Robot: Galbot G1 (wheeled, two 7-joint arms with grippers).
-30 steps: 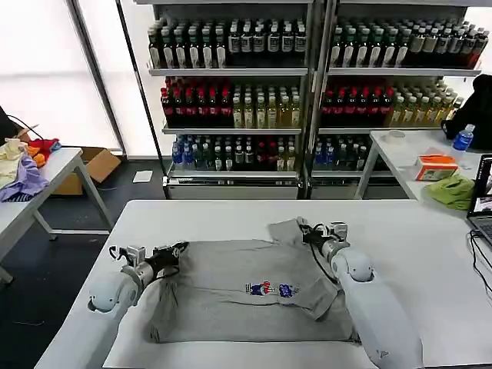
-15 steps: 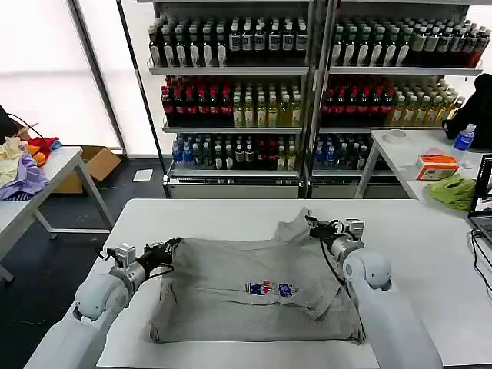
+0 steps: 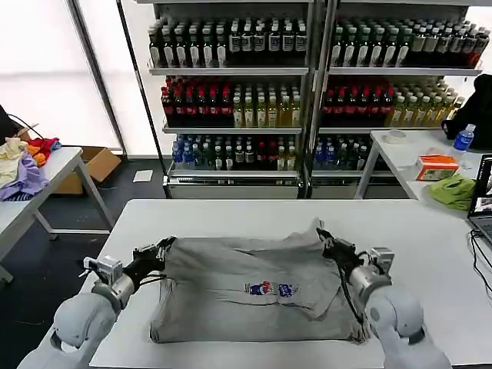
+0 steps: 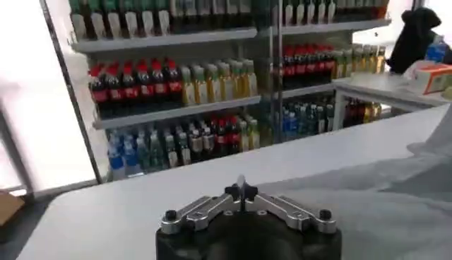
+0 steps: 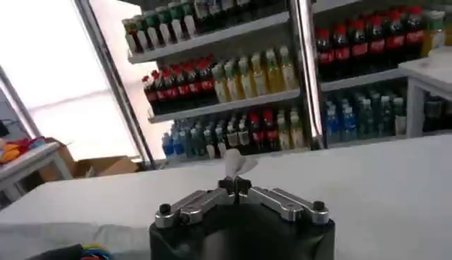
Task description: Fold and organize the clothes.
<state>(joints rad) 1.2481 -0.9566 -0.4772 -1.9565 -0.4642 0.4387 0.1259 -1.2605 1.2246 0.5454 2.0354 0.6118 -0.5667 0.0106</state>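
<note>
Grey shirt [image 3: 254,288] lies spread on the white table [image 3: 231,211], near its front edge, chest print [image 3: 270,289] facing up around mid-cloth. Hem edge runs along the front of the table, fairly flat. Far edge of the shirt is lifted at both upper corners, cloth sagging between them with creases. Right upper corner rises to a small peak.

Left gripper [image 3: 160,251] at the shirt's far left corner, fingers closed together on the fabric edge; the left wrist view shows its fingers [image 4: 241,191] pinched tight with grey cloth beside them. Right gripper [image 3: 329,242] at the far right corner, also clamped on the shirt, a bit of cloth sticking up between its fingertips [image 5: 236,182] in the right wrist view. Both arms reach in from the near side, one at each side of the shirt.

Behind the table, shelves of bottled drinks [image 3: 231,100]. Side table at left with a pile of coloured fabrics [image 3: 23,165]. Another table at right carries a green cloth [image 3: 453,191], an orange box [image 3: 436,167] and a blue bottle [image 3: 463,138].
</note>
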